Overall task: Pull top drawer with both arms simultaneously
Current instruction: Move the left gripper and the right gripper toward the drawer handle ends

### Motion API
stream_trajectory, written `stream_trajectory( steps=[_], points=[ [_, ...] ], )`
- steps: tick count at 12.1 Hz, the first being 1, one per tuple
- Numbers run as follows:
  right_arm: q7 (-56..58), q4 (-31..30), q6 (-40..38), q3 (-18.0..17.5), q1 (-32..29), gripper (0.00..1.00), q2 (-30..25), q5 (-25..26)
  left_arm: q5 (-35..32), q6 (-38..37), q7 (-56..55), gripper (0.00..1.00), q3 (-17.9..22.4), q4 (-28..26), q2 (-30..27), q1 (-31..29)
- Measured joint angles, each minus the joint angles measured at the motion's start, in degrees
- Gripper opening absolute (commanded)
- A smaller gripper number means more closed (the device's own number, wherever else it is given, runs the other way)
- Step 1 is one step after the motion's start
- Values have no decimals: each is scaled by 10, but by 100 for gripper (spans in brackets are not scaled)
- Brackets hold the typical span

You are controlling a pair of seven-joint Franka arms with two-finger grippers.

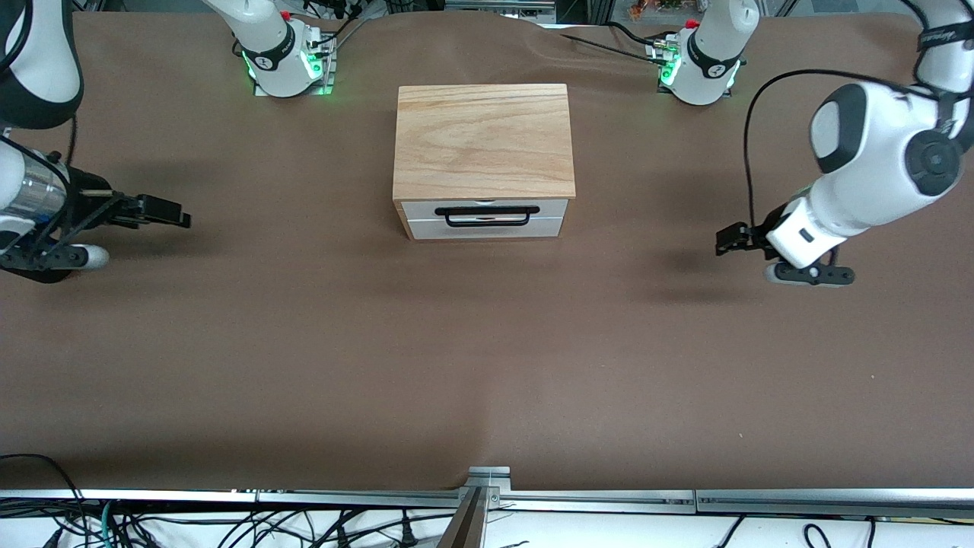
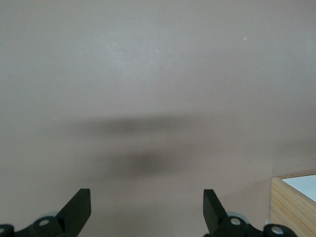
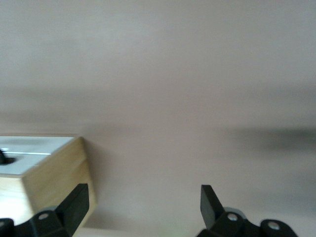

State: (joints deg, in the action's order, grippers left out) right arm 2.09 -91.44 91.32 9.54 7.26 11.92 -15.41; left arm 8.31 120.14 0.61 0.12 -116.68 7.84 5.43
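Note:
The top drawer is shut, its white front facing the front camera, under the cabinet's light oak top. Its long black wire handle spans the front. My left gripper hangs open and empty over the table, toward the left arm's end and well apart from the cabinet. My right gripper is open and empty toward the right arm's end, also well apart. The left wrist view shows open fingers and a cabinet corner. The right wrist view shows open fingers and the cabinet.
A lower white drawer front sits under the top one. The brown table stretches wide around the cabinet. The arm bases stand farther from the front camera than the cabinet. A metal rail runs along the near edge.

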Motion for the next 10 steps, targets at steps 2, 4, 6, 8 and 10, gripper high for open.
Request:
stream_trajectory(
  steps=[2, 4, 6, 8, 10],
  points=[
    [0, 0, 14, 0, -1, 100, 22, -75, 57, 35, 0, 100, -22, -31, 10, 2],
    [4, 0, 32, 0, -1, 100, 51, -164, 185, 58, 16, 100, -43, -51, 24, 8],
    [37, -1, 50, 0, 1, 100, 87, -245, 322, 78, 91, 100, -54, -56, 48, 16],
    [87, -5, 63, 0, 3, 100, 119, -319, 500, 80, 227, 100, -55, -59, 77, 27],
    [134, -14, 64, -1, 12, 100, 144, -396, 665, 77, 356, 100, -63, -60, 111, 41]
  ],
)
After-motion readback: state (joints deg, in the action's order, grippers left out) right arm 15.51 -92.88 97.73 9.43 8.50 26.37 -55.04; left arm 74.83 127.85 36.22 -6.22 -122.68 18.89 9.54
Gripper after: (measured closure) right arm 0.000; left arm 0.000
